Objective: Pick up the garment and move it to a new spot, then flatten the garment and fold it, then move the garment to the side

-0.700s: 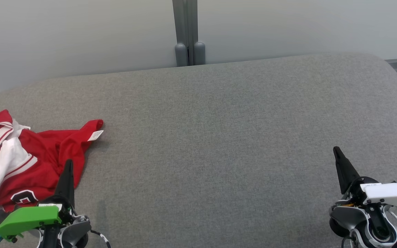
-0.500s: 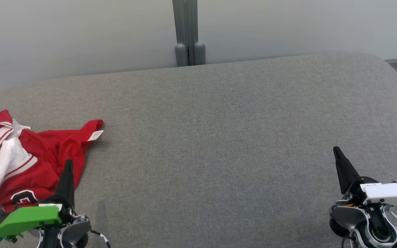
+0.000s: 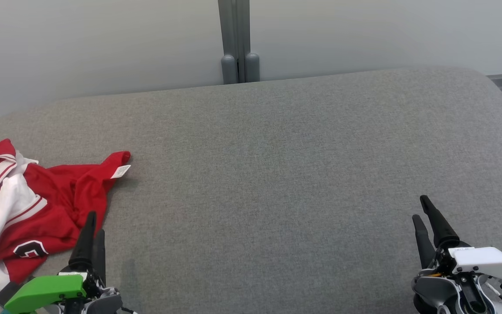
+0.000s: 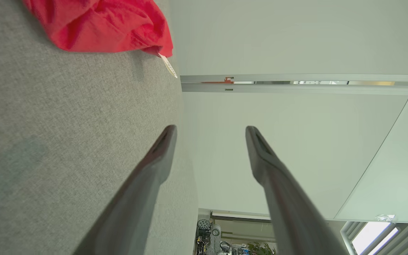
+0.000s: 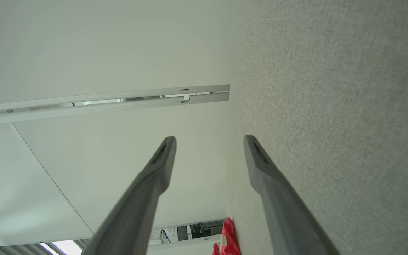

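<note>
Black-fingered left tool [image 3: 95, 223] is spread with nothing between its fingers, low over the near left of the grey fabric worktop [image 3: 277, 174], just beside the lower right edge of the garment [image 3: 37, 205]. Right tool [image 3: 419, 208] is also spread and empty at the near right, well apart from the cloth. Garment is a red and white jersey, crumpled at the worktop's left edge, with a white tag [image 3: 122, 171] at its far right corner and a pale wall [image 3: 103, 43] behind.

the garment [image 3: 37, 205] runs off the head view's left edge; its black print [image 3: 28, 249] is half folded under, perhaps a letter; the tag [image 3: 122, 171] text is too small to read.
</note>
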`<state>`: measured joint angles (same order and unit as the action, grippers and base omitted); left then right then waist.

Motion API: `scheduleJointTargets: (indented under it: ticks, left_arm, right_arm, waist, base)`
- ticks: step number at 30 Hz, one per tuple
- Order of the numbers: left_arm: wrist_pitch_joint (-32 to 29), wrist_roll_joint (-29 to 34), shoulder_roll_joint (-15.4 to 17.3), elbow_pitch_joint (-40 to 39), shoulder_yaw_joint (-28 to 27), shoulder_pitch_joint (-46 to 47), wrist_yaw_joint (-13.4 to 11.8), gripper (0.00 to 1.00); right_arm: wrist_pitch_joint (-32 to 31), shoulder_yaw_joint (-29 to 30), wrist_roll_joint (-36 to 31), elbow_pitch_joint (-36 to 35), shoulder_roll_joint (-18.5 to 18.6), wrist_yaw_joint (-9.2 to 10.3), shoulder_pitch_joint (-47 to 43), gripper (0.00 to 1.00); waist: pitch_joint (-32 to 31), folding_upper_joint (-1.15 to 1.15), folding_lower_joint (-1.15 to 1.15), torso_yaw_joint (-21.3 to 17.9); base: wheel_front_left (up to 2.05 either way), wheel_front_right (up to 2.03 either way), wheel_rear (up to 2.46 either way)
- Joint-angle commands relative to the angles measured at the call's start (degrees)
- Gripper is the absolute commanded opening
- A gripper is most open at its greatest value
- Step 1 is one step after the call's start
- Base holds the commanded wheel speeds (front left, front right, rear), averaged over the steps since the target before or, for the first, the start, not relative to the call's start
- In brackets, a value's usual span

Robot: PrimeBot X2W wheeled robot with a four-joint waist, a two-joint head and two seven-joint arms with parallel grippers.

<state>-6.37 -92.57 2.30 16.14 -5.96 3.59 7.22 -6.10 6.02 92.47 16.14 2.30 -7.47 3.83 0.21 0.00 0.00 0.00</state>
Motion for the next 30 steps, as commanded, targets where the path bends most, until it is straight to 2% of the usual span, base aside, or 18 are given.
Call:
scheduleJointTargets:
  ticks: [1, 6, 15, 20, 30]
  left_arm:
    - [0.75, 0.38, 0.26, -1.67, 0.45, 0.92, 0.09, 1.0]
    - [2.43, 5.07, 1.05, -2.36, 1.61, 0.62, 0.1, 1.0]
    - [4.83, 19.55, 0.39, -5.14, 1.45, -0.25, 0.08, 1.0]
    - [6.07, 26.56, 0.37, -6.3, 2.57, -0.82, -1.29, 1.0]
    - [8.3, 35.52, 0.4, -7.52, 3.82, -1.46, -3.08, 1.0]
  right_arm:
    - [0.73, -0.86, -1.19, -0.94, 0.36, 0.0, 1.26, 1.0]
    - [2.13, -1.78, -7.96, -1.53, 0.44, 0.0, 1.55, 1.0]
    - [4.54, -4.4, -20.89, -3.68, 0.31, -0.01, 1.17, 1.0]
    - [5.78, -5.27, -25.98, -4.68, 0.32, -0.01, 0.91, 1.0]
    - [8.02, -6.45, -34.89, -5.94, 0.38, -0.01, 0.59, 1.0]
  waist:
    - [0.02, 0.0, 0.0, -0.01]
    - [0.07, 0.0, 0.0, -0.02]
    - [0.16, 0.0, 0.0, 0.02]
    - [0.21, 0.0, 0.0, -0.02]
    - [0.34, 0.0, 0.0, -0.11]
  base:
    - [0.0, 0.0, 0.0]
    - [0.0, 0.0, 0.0]
    - [0.0, 0.0, 0.0]
    - [0.0, 0.0, 0.0]
    - [0.0, 0.0, 0.0]
